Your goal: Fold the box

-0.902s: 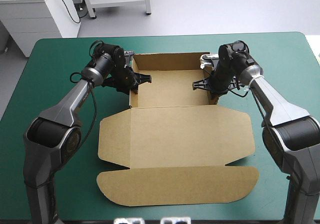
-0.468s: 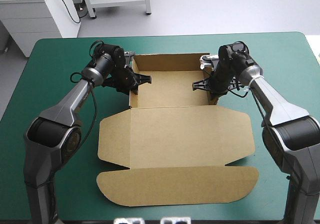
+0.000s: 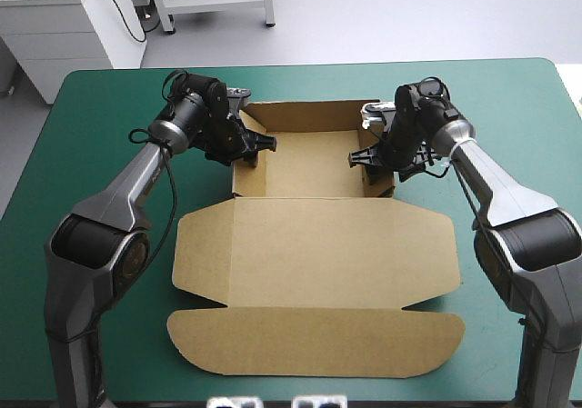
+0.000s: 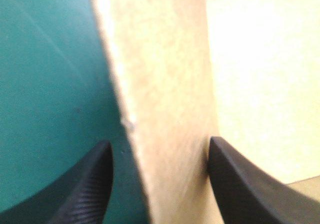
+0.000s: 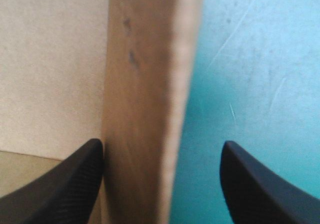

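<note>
High view: the box (image 3: 314, 249) lies mid-cover (image 3: 91, 154), its tray walls raised at the far side and its lid flat toward the robot. The left gripper (image 3: 258, 144) and right gripper (image 3: 357, 158) each straddle a side wall (image 4: 165, 109), fingers apart and unclamped. Tucking these walls seems the step in hand; next, both should leave them and move to the far side.
</note>
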Robot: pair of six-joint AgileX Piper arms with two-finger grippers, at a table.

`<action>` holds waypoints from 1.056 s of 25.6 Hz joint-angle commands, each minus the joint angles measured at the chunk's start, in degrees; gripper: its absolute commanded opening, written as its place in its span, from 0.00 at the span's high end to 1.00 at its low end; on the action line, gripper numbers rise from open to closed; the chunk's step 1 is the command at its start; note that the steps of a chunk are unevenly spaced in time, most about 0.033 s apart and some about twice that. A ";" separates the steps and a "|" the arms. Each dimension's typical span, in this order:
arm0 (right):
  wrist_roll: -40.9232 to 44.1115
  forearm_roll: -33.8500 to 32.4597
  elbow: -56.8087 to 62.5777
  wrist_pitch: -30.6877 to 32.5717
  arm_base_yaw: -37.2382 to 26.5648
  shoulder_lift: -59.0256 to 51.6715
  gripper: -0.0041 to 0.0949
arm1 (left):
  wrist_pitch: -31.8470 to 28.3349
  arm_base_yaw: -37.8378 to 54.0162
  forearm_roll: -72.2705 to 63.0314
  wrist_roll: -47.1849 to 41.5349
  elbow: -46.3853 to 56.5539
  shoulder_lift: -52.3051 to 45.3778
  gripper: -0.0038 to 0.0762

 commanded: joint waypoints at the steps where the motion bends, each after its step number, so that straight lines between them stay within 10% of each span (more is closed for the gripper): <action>1: 0.02 -0.30 -1.16 -2.10 -0.20 -3.11 0.26 | 3.26 -0.14 0.41 0.32 -2.47 -3.41 0.35; 12: 1.17 -4.09 -16.07 -4.63 -0.96 -3.11 0.26 | 3.26 -0.14 7.69 0.32 -17.29 -3.94 0.37; 17: 1.05 -5.85 -25.34 2.18 -1.36 -3.49 0.26 | 3.26 -0.14 5.37 0.32 -33.83 -6.50 0.93; 27: -1.28 -1.18 -25.10 2.18 -1.23 -4.08 0.26 | 3.37 -0.14 -1.70 7.11 -28.96 -17.49 0.96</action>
